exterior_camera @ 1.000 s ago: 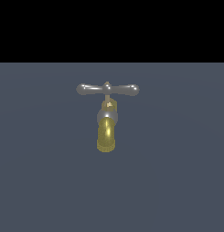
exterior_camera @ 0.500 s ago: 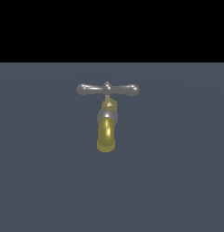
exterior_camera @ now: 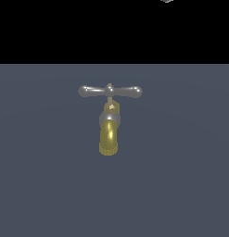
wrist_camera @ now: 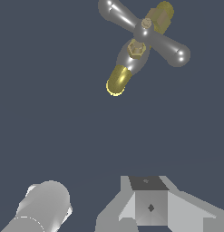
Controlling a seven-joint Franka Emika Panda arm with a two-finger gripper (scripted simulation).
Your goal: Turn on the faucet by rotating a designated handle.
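At the desk's [exterior_camera: 181, 185] centre stands the faucet [exterior_camera: 109, 134], its handle [exterior_camera: 110, 91] lying nine-to-three and untouched — the gripper [wrist_camera: 149, 208] hovers well apart, presumably lining up — fingers' state I cannot tell.

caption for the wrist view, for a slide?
Wrist camera looking down on the faucet and its grey handle, well clear of the gripper.

Exterior cam sits out front, looking slightly down at the faucet [exterior_camera: 108, 125] dead centre, spout toward the lens, handle [exterior_camera: 110, 91] level across. Wrist cam looks down from above, closer in, with the faucet [wrist_camera: 131, 59] near its frame edge. Both share the faucet and grey worktop [exterior_camera: 181, 185].
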